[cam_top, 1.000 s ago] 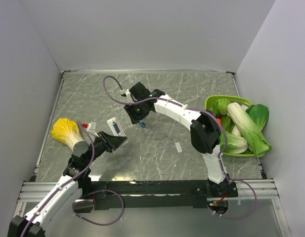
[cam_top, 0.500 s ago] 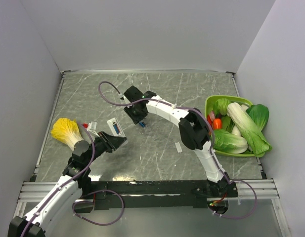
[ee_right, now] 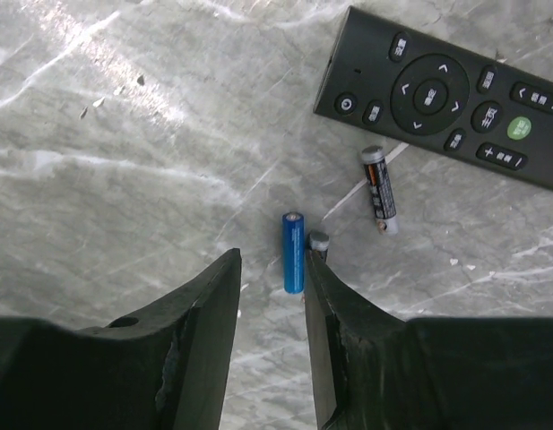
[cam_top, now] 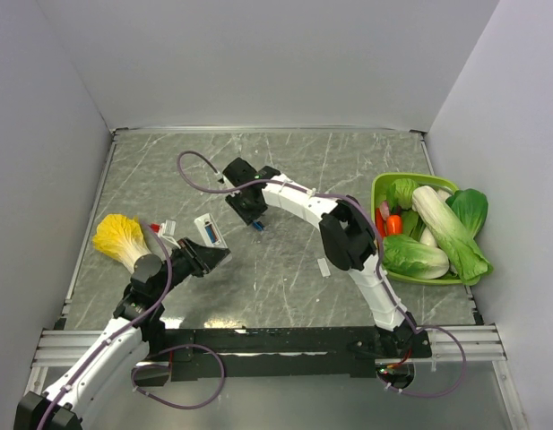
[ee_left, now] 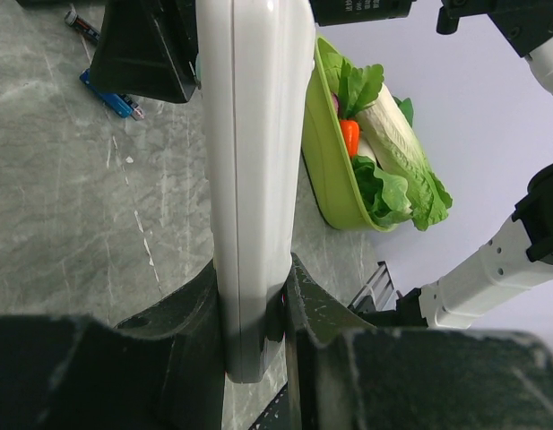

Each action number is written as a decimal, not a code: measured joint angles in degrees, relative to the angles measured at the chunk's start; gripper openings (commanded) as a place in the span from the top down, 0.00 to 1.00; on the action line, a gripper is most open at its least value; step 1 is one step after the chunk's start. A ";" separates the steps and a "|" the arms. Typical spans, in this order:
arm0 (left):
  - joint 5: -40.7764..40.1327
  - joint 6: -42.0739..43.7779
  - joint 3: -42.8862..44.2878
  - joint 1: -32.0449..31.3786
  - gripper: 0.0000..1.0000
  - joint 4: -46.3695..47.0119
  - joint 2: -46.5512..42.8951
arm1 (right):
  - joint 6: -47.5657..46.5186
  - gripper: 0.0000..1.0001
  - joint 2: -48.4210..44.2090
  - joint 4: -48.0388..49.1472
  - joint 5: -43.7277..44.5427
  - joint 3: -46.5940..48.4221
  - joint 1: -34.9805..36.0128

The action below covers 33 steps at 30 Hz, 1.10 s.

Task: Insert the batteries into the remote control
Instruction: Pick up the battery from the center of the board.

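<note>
My left gripper (ee_left: 252, 287) is shut on the lower end of the white remote control (ee_left: 254, 152), holding it on edge above the table; from above the remote control (cam_top: 209, 230) shows a blue patch on its face. One of the batteries, a blue cell (ee_right: 294, 253), lies flat just beyond my right gripper (ee_right: 272, 262), which hangs open over it, and close to the right-hand finger. A second cell's silvery end (ee_right: 319, 239) peeks out behind that fingertip. From above, the right gripper (cam_top: 248, 211) hovers over the blue battery (cam_top: 257, 225).
A black remote (ee_right: 446, 98) and a black-and-silver cell (ee_right: 379, 190) lie just beyond the blue battery. A green basket (cam_top: 380, 186) of vegetables stands at the right. A yellow cabbage (cam_top: 119, 237) lies at the left, and a small white strip (cam_top: 324, 267) mid-table.
The right arm has shifted a little to the left over the blue battery and its fingers have come closer together. The left arm and the remote control have stayed put.
</note>
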 measured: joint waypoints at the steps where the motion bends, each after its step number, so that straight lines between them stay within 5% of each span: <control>1: 0.00 0.02 0.02 0.00 0.98 -0.11 0.00 | -0.04 0.62 0.35 0.00 0.09 0.22 0.00; 12: 0.00 0.42 0.83 0.00 0.98 -1.27 0.02 | -0.35 0.64 3.41 0.00 0.57 0.87 -0.02; 19: 0.00 0.48 0.83 0.00 0.98 -1.27 0.02 | -0.63 0.73 3.41 0.04 0.52 0.87 -0.02; 26: 0.02 0.59 0.83 0.00 0.98 -1.16 0.02 | -0.46 0.99 2.71 1.49 -0.20 -1.09 0.00; 33: 0.07 0.37 0.83 0.00 0.98 0.74 1.07 | 0.57 1.00 -2.69 3.67 -2.69 -9.46 -0.11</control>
